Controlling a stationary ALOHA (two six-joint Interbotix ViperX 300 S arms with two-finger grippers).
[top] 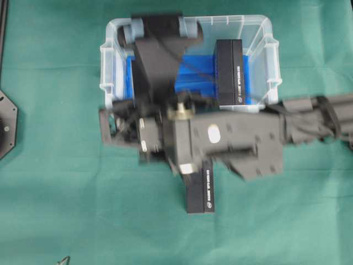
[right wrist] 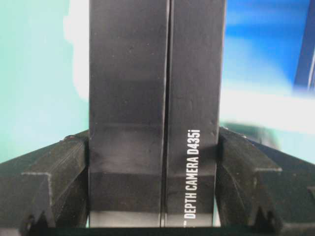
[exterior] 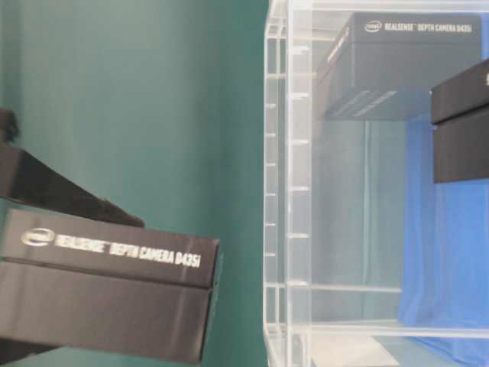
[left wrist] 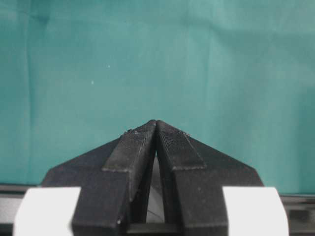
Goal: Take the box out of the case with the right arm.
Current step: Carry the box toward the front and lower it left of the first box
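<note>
Box point(top: 201, 190) point(top: 196, 171) in the overhead view is held by the right gripper by the left part of the case's near rim; a second box point(top: 230, 72) remains inside on the right.

Table-level view: held box appears clear of the desk, so an early release would drop it.

Left wrist view: left gripper point(left wrist: 156, 130) is closed and empty.

Right wrist view: both fingers point(right wrist: 236, 162) clamp the box's narrow sides; a fast swing could slip or twist it.
</note>
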